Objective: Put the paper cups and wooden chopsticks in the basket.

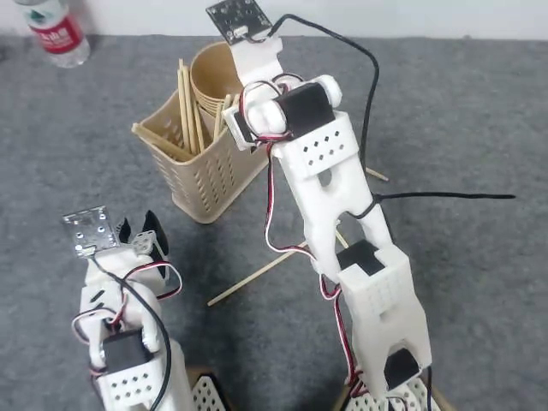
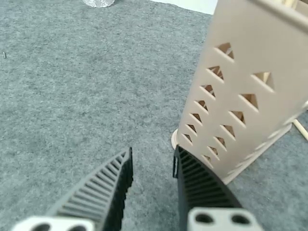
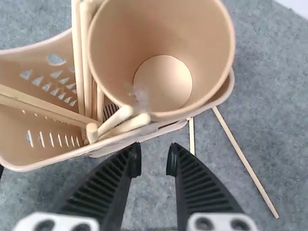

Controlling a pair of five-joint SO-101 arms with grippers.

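Note:
A beige slotted basket [image 1: 205, 175] stands upright on the grey carpet and holds a stack of paper cups [image 1: 214, 75] and several wooden chopsticks [image 1: 187, 107]. In the right wrist view my right gripper [image 3: 153, 153] hovers just above the basket's rim [image 3: 144, 137], slightly open with nothing between its fingers; the cup [image 3: 161, 62] is right below. One loose chopstick [image 1: 257, 274] lies on the carpet by the right arm, and another [image 1: 377, 175] lies behind it. My left gripper [image 1: 139, 229] sits low beside the basket [image 2: 240, 91], open and empty [image 2: 153, 156].
A water bottle [image 1: 56, 32] stands at the far left corner. Two loose chopsticks [image 3: 243, 159] lie on the carpet beside the basket in the right wrist view. A black cable [image 1: 445, 197] runs off to the right. Open carpet lies left of the basket.

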